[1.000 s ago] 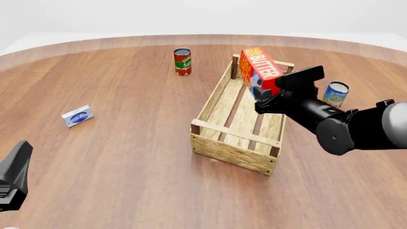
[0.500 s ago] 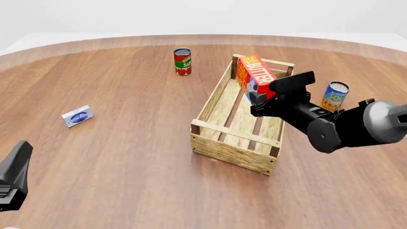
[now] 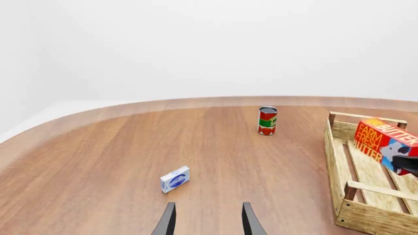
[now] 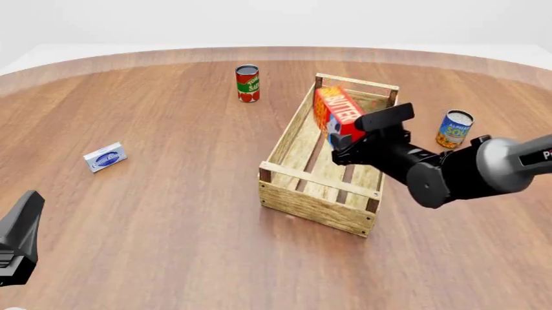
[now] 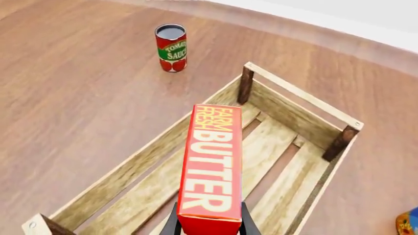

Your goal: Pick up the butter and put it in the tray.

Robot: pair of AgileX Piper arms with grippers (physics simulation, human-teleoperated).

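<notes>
The red rectangular butter carton with white "BUTTER" lettering (image 4: pixel 335 113) is clamped between the fingers of the dark right gripper (image 4: pixel 348 139), which is closed on the carton's near end; in the right wrist view the two finger tips (image 5: pixel 172 226) are seen pressed against either side of the carton (image 5: pixel 212 166). The carton is held tilted, its far end raised toward twelve o'clock, above the interior of the large light-wood slatted crate with dark corner posts (image 4: pixel 285 202); whether its lower end touches the slats cannot be told. In the left wrist view the carton (image 3: pixel 381 142) is seen inside the outline of the crate (image 3: pixel 337 166), above the floor slats. The crate is set on the brown wooden table (image 4: pixel 164 213). At roughly eleven o'clock from the crate, well apart, a red-and-green tomato sauce can (image 4: pixel 247 83) stands upright. At about two o'clock, just beside the crate's right wall, a blue-and-yellow can (image 4: pixel 454 129) stands upright. Far off at nine o'clock a small white-and-blue packet (image 4: pixel 105 157) lies on the table. The left gripper (image 3: pixel 207 223) is held low over bare table with its fingers parted and nothing between them.
</notes>
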